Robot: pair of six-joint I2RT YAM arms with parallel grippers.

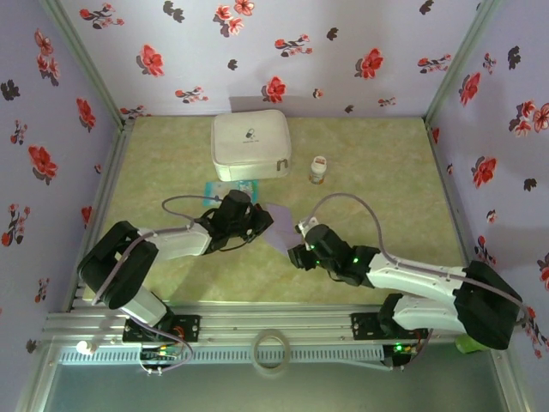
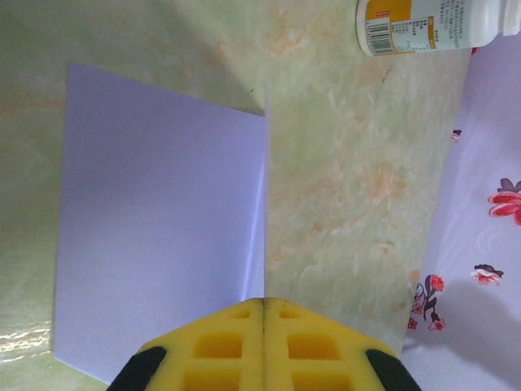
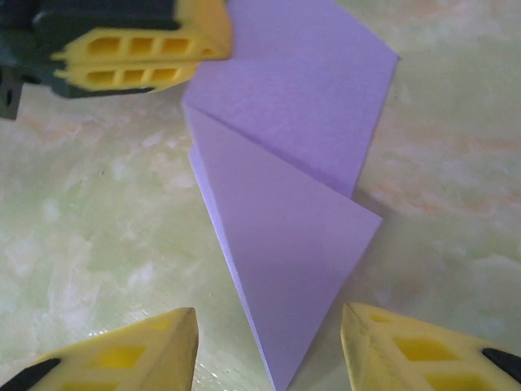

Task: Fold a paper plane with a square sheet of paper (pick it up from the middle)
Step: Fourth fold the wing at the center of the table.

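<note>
The lavender paper (image 1: 279, 232) sits mid-tabletop, between the two arms and a little nearer than the white zip case (image 1: 250, 144). It is part folded. From the right wrist the lavender paper (image 3: 285, 244) shows a triangular flap lying over a wider panel, and the whole shape narrows to a point.

The left tool (image 1: 262, 225) is clenched on one edge of it. In its own wrist view the yellow fingers (image 2: 212, 350) meet flat against each other, and the lavender paper (image 2: 155, 236) spreads out ahead of them, with a thin fold line running straight away from the seam. The right wrist camera also catches the left tool (image 3: 163, 57), pinching the upper corner.

The right tool (image 1: 294, 245) stands released — its fingers (image 3: 155, 350) are spread wide, one on either side of the paper's pointed end, and neither touches it. I can't tell whether that point rests on the tabletop (image 1: 386, 189) or hangs just above it.

A small bottle (image 1: 318, 169) stands just right of the case; in the left wrist view the bottle (image 2: 427, 24) sits well beyond the sheet. A teal-and-white packet (image 1: 221, 189) lies in front of the case — close behind the left arm's wrist.
</note>
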